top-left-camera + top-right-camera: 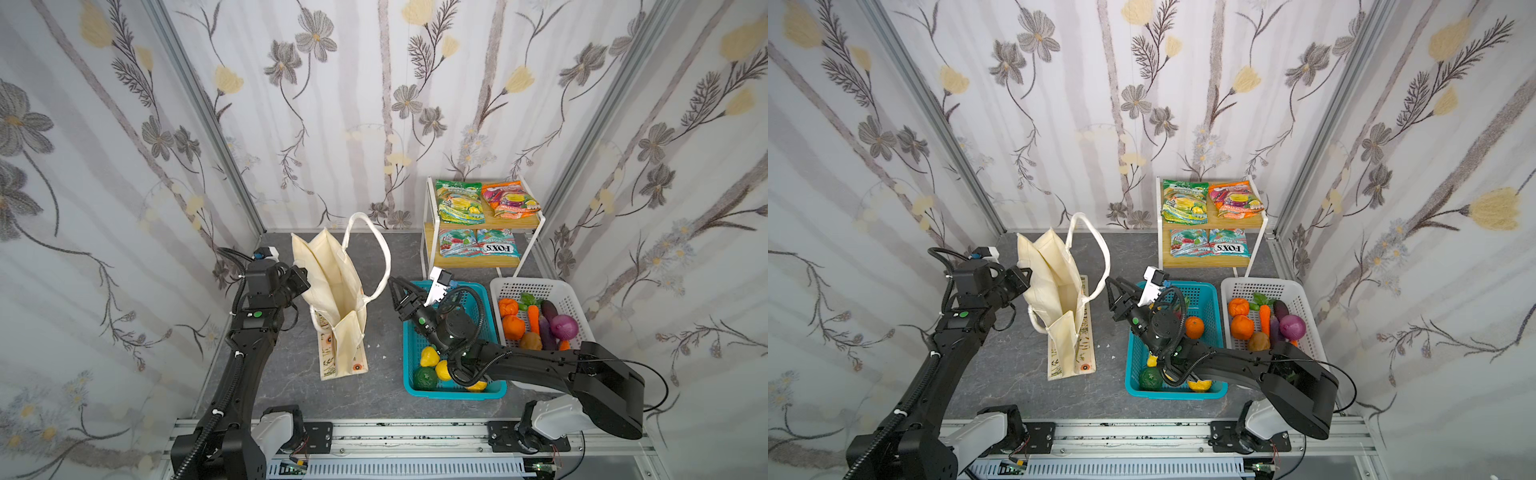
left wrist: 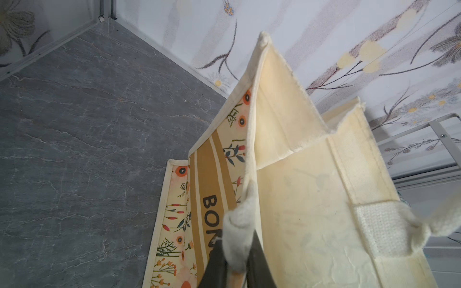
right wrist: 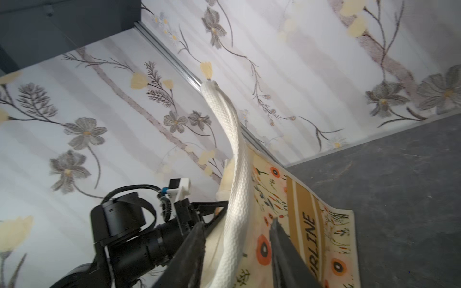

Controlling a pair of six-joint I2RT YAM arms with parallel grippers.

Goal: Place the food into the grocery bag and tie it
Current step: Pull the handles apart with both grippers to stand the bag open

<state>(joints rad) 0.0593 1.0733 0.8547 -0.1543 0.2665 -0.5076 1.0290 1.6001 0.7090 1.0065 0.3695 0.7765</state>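
Nearest, the teal basket (image 1: 453, 390) holds yellow fruit (image 1: 429, 356) not yet bagged. Past its far corner the right gripper (image 3: 237, 222) stands spread, 1 rope handle (image 3: 237, 162) passing between its jaws. Beyond, the grocery bag (image 1: 332, 282) stands upright, mouth narrow, its rim knot pinched by the left gripper (image 2: 237, 239). Doing this well probably means holding that rim taut and clearing the rope without snagging; 4 packets (image 1: 459, 201) wait farthest on the shelf (image 1: 478, 262).

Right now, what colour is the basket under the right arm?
Teal; the basket shows best in a top view.
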